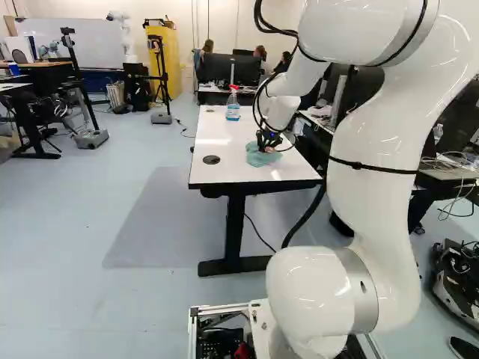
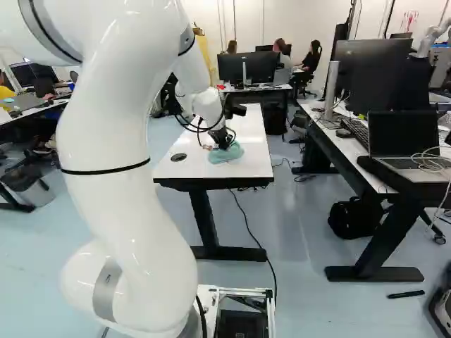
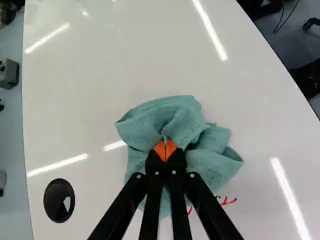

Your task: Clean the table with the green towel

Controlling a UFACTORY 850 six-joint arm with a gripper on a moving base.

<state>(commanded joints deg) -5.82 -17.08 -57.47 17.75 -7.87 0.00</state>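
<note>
Across the white tabletop (image 3: 100,65) from the black round grommet (image 3: 59,200), the black two-finger gripper (image 3: 165,145) pinches a fold of the crumpled green cloth towel (image 3: 175,117) between its orange pads (image 3: 159,150). The towel lies on the tabletop, beside that grommet. Red scribbled marks (image 3: 228,201) show by the towel's edge, on the side away from the grommet; wiping them seems the step in hand. Best to press lightly, so the loose cloth spreads and the pads don't scrape, then sweep away from the grommet over the marks and back in overlapping strokes. Too high a hold would merely drag the bunched folds; too hard a push could snag them.
</note>
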